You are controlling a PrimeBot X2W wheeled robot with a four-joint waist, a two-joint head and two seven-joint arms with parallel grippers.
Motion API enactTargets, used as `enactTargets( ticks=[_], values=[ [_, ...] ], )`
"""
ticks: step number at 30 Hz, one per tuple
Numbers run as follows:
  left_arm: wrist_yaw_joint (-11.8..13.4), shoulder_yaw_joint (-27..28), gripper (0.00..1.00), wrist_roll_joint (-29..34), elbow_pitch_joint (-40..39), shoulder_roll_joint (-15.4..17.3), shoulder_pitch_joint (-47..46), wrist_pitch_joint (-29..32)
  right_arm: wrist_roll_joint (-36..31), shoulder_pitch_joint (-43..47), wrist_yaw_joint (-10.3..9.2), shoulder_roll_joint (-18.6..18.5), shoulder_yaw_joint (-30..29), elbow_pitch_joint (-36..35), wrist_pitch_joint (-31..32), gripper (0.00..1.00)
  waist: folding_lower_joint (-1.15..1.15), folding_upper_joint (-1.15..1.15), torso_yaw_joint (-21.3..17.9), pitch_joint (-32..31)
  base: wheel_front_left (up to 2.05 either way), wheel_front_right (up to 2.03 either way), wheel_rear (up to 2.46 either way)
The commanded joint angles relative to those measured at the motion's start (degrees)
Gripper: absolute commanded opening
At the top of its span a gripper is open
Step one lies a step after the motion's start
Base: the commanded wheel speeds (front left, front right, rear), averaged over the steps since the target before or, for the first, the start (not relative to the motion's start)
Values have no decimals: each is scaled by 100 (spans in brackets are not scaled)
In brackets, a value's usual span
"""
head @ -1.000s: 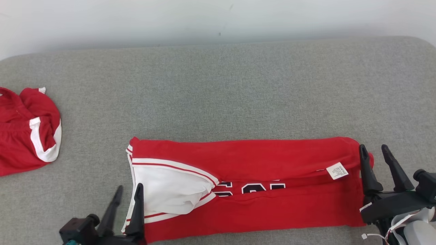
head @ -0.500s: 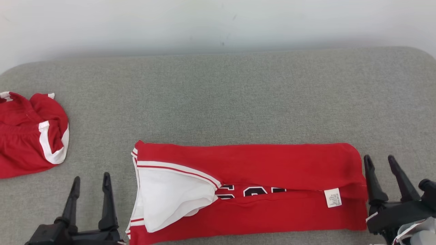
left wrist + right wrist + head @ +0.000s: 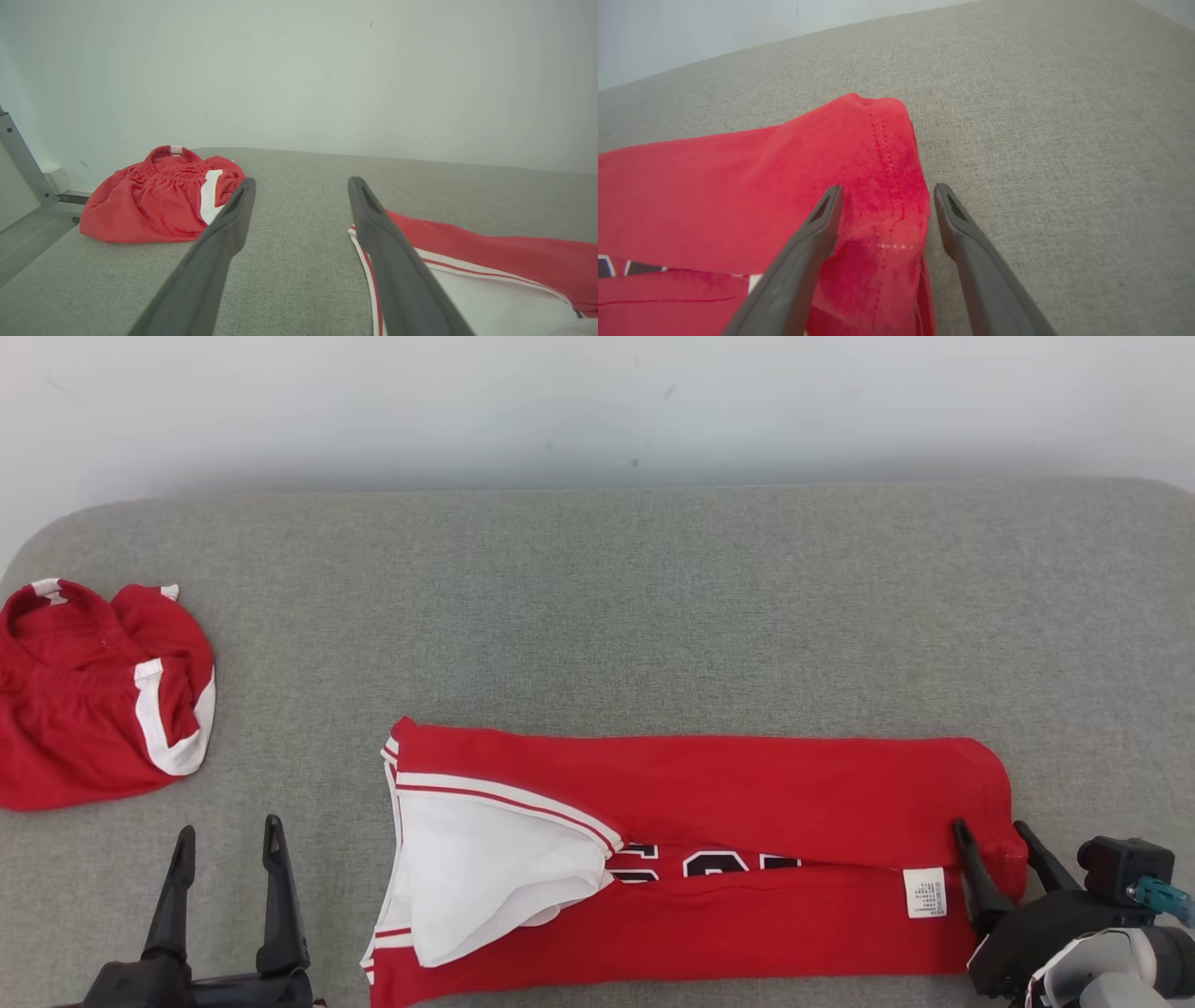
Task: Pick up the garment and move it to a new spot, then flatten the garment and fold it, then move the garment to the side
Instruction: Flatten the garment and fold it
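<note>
The garment (image 3: 747,803), a red jersey with white trim and dark lettering, lies folded into a long strip across the near part of the grey surface (image 3: 653,616). Its white inner side shows at the left end. My left gripper (image 3: 228,827) stands open to the left of that end, apart from the cloth; in the left wrist view the left gripper (image 3: 302,181) has bare surface between its fingers and the garment (image 3: 504,252) to its right. My right gripper (image 3: 988,824) is open over the right end. In the right wrist view the right gripper (image 3: 888,188) straddles the stitched hem of the garment (image 3: 738,186).
A second red garment with white stripes (image 3: 93,709) lies crumpled at the far left, also the red heap (image 3: 159,205) in the left wrist view. A pale wall (image 3: 597,401) rises behind the surface. A metal frame (image 3: 21,158) stands beyond the left edge.
The left gripper has let go of the garment's left end, opened and drawn away to the left. The right gripper has opened at the right end. The fold now lies flat. The camera has shifted.
</note>
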Motion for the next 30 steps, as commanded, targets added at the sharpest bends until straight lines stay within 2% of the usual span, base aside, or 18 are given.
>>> enactTargets(
  ticks=[1,8,9,10,12,16,25,30],
  values=[
    [-54,63,100,80,39,-59,51,-18,7,-105,-14,11,74,153,9,100,0,0,25,9,0,0,0],
    [-243,215,100,197,138,-187,-27,-18,52,-264,-14,105,250,802,159,100,0,0,104,3,0,0,0],
    [-265,240,100,215,151,-202,-30,-18,77,-260,-13,130,306,843,148,79,0,0,112,-6,0,0,0],
    [-294,290,100,270,168,-232,-13,-18,162,-253,-13,164,399,890,130,0,0,0,111,-37,0,0,0],
    [-337,355,100,298,182,-253,33,-18,245,-260,-13,166,489,929,138,0,0,0,85,-87,0,0,0],
    [-378,432,100,358,199,-304,116,-18,404,-398,-15,-96,487,964,-10,0,0,0,23,-189,0,0,0],
    [-493,506,100,435,266,-368,125,-18,581,-784,-14,-1148,154,1274,-88,0,0,0,-78,-322,0,0,0],
    [-525,584,100,438,269,-389,152,-18,557,-945,-14,-1401,232,1130,-57,0,0,0,-132,-358,0,0,0]
  ],
)
